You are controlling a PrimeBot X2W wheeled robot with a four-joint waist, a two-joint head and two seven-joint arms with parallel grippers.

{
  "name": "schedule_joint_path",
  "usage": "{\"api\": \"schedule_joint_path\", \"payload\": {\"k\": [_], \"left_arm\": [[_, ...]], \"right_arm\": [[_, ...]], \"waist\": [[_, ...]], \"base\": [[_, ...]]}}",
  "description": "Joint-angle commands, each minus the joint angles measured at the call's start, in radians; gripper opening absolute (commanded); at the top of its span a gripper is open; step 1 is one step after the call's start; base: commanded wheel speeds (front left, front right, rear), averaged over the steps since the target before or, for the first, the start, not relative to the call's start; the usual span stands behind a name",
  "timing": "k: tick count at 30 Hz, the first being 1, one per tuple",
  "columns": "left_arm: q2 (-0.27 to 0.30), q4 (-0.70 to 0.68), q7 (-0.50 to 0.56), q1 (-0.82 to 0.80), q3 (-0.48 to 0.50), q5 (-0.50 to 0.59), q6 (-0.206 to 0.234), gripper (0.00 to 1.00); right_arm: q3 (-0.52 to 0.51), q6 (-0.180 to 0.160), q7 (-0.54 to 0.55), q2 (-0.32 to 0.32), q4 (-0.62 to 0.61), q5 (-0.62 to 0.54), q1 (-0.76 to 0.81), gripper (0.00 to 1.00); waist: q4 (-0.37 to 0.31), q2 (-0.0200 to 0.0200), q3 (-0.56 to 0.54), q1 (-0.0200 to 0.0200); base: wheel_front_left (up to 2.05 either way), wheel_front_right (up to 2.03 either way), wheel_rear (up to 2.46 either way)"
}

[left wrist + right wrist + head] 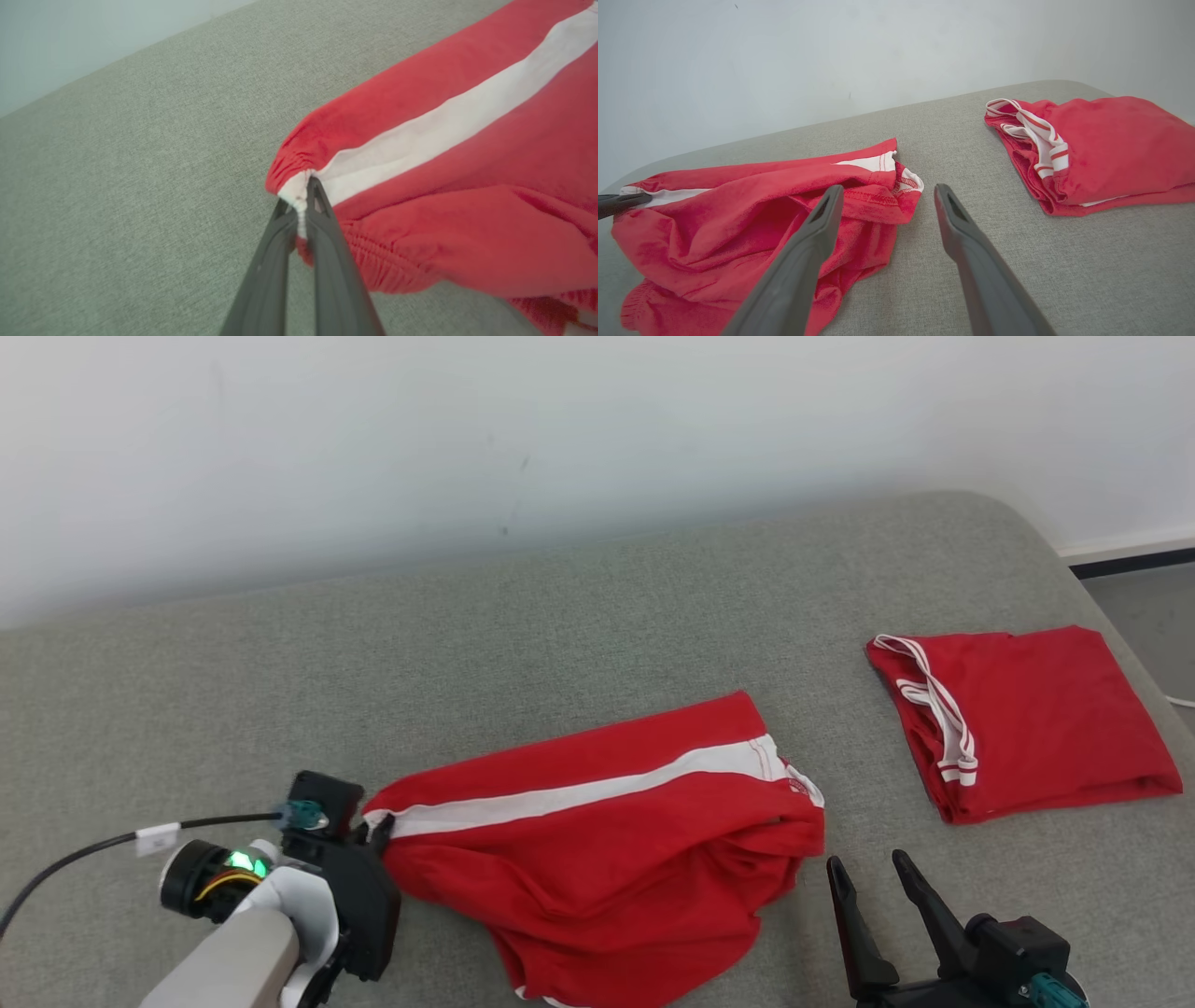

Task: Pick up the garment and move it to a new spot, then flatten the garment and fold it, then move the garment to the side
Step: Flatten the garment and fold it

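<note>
My left pincer (302, 198) is clenched on a waistband corner of the shorts (597, 859); they lie crumpled on the grey cushion (560, 644), stripe running from that grip toward my right pincer (868, 861), released, just beside their far hem; that arm is nearer it.

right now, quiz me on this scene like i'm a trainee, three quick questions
1. True or false: the left gripper is shut on an edge of the crumpled garment.
2. Where does the folded garment lie from the crumpled garment? A: to the robot's right, apart from it. B: to the robot's left. C: on top of it.
3. Fill in: the right gripper stands ___, holding nothing.
Key: 1 true; 2 A; 3 open.
</note>
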Motion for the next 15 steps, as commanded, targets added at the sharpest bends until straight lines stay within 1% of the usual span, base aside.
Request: {"api": "schedule_joint_path", "payload": {"k": [1,3,4,5,6,11,15], "left_arm": [[0.004,0.020,-0.012,-0.009,0.016,-0.020,0.002,0.00],[-0.005,0.035,-0.027,-0.009,0.035,-0.037,0.003,0.00],[-0.011,0.040,-0.035,-0.008,0.045,-0.048,0.006,0.29],[-0.013,0.044,-0.043,-0.006,0.051,-0.054,0.008,0.84],[-0.016,0.048,-0.052,-0.001,0.056,-0.061,0.013,1.00],[-0.066,0.042,-0.117,0.072,0.115,-0.149,0.005,1.00],[-0.085,0.027,-0.160,0.125,0.144,-0.189,0.000,1.00]], "right_arm": [[-0.002,-0.002,-0.003,-0.002,0.003,0.006,-0.012,1.00],[-0.005,-0.002,-0.004,-0.002,0.004,0.005,-0.009,1.00],[-0.007,-0.002,-0.004,-0.003,0.005,0.005,-0.007,1.00],[-0.009,-0.002,-0.004,-0.005,0.006,0.006,-0.005,1.00],[-0.010,-0.002,-0.004,-0.005,0.007,0.007,-0.004,1.00],[-0.019,-0.002,0.000,-0.009,0.011,0.007,0.008,1.00],[-0.025,-0.002,0.001,-0.008,0.005,0.002,0.016,1.00]], "waist": [[-0.008,-0.0001,0.006,0.0000],[-0.011,-0.0001,0.007,0.0000],[-0.012,-0.0001,0.007,0.0000],[-0.012,-0.0001,0.005,0.0000],[-0.013,-0.0001,0.004,0.0000],[-0.007,-0.0001,-0.022,0.0000],[0.002,-0.0001,-0.036,0.0000]], "base": [[0.00,0.00,0.00],[0.00,0.00,0.00],[0.00,0.00,0.00],[0.00,0.00,0.00],[0.00,0.00,0.00],[0.00,0.00,0.00],[0.00,0.00,0.00]]}}
